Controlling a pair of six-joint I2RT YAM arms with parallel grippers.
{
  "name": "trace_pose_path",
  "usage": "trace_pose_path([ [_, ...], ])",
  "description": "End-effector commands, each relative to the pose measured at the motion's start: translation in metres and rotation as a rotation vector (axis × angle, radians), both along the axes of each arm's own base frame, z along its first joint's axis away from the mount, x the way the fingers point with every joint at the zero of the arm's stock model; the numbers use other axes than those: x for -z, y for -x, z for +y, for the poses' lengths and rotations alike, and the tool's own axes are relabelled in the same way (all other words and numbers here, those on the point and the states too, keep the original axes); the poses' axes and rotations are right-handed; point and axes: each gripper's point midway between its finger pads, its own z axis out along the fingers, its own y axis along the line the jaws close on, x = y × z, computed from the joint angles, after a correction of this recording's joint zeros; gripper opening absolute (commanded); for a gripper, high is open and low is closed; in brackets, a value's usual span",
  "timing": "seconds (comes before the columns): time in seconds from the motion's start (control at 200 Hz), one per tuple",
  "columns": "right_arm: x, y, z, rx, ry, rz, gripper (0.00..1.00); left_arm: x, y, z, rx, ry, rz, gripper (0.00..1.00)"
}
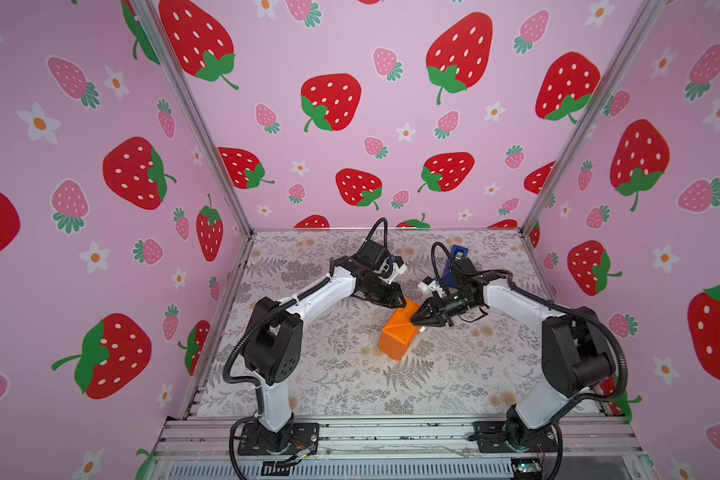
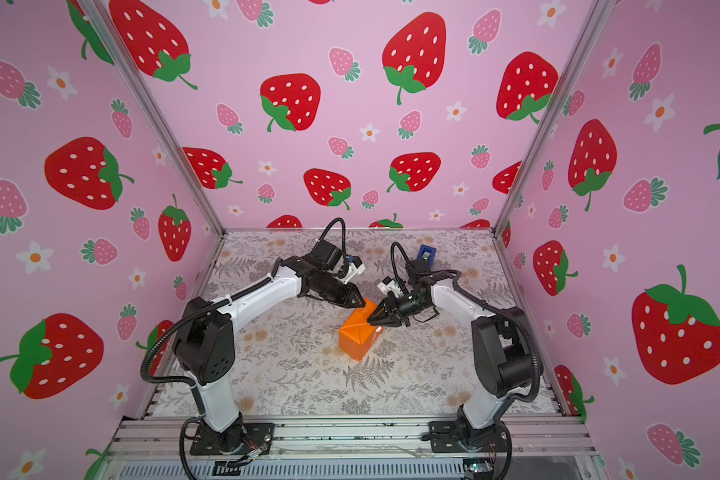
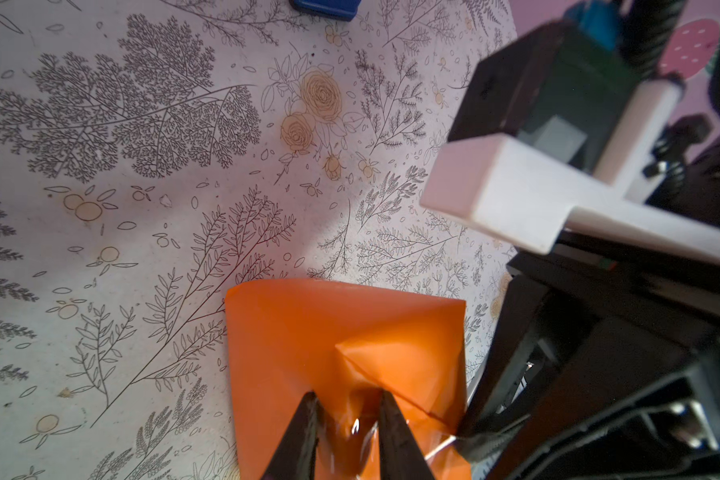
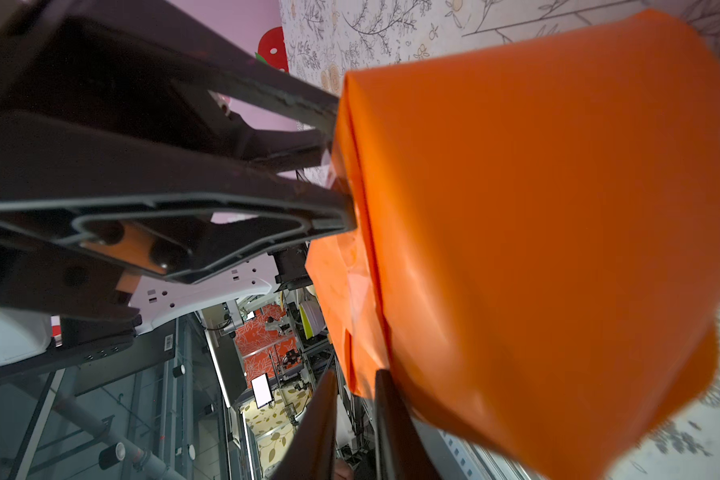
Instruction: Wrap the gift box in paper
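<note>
- Near the middle of the floral table covering [image 1: 308, 374] lies the paper [image 1: 396, 334], folded all round the gift box, which I cannot see beneath the orange.
- The biggest risk, as I judge it, is the end flap [image 3: 391, 357]. From the left wrist it shows as a triangular fold that looks creased rather than sealed. If a finger pulls away with tape clinging to it, that fold could spring open, or the light gift box could be dragged along.
- My second worry is that both grippers crowd the same far end, with their tips close together. A careless retreat could knock one against the other.
- On the left gripper [image 3: 348, 395], the jaws stand a narrow gap apart with the tips down on the fold. A glossy scrap of what looks like clear tape [image 3: 356, 428] sits between them. I cannot tell whether it is pinched or merely pressed.
- On the right gripper [image 4: 352, 374], the jaws are a slim gap apart beside the paper's edge, with background showing between them. I see nothing clamped.
- The left arm [image 1: 329, 286] reaches in from its side, and its gripper slopes down onto the far top edge.
- The right arm [image 1: 512, 299] comes in opposite, its gripper lying nearly level and pointing across at the same end.
- The tape dispenser [image 1: 458, 254] stands behind the right arm, apart from the paper.
</note>
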Motion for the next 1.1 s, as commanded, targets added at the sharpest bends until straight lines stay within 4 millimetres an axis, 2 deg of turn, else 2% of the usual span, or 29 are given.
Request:
trace_pose_path([
  [0.0,-0.002,0.002,-0.014,0.032,0.097,-0.028,0.22,0.045,0.025,0.014,0.013,-0.126,0.117,0.27],
  [0.08,-0.008,0.003,-0.016,0.038,0.102,-0.041,0.22,0.045,0.025,0.014,0.014,-0.126,0.117,0.27],
  [0.275,-0.009,-0.008,-0.031,0.058,0.240,-0.115,0.22,0.045,0.025,0.014,0.017,-0.128,0.116,0.27],
  [0.42,-0.022,-0.025,-0.032,0.120,0.280,-0.176,0.26,0.045,0.025,0.016,0.015,-0.137,0.112,0.26],
  [0.57,-0.036,-0.036,-0.013,0.144,0.206,-0.193,0.21,0.044,0.025,0.016,0.014,-0.135,0.112,0.26],
  [0.695,-0.041,-0.036,0.016,0.109,0.118,-0.177,0.15,0.044,0.025,0.016,0.015,-0.138,0.113,0.26],
  [0.785,-0.037,-0.036,0.033,0.080,0.096,-0.171,0.11,0.043,0.025,0.016,0.016,-0.140,0.112,0.26],
  [0.87,-0.030,-0.041,0.039,0.082,0.095,-0.166,0.06,0.042,0.025,0.017,0.015,-0.140,0.109,0.26],
  [0.99,-0.013,-0.044,0.038,0.090,0.124,-0.155,0.03,0.042,0.026,0.018,0.015,-0.142,0.110,0.25],
  [1.095,0.003,-0.038,0.036,0.083,0.142,-0.132,0.02,0.041,0.026,0.018,0.014,-0.143,0.108,0.25],
])
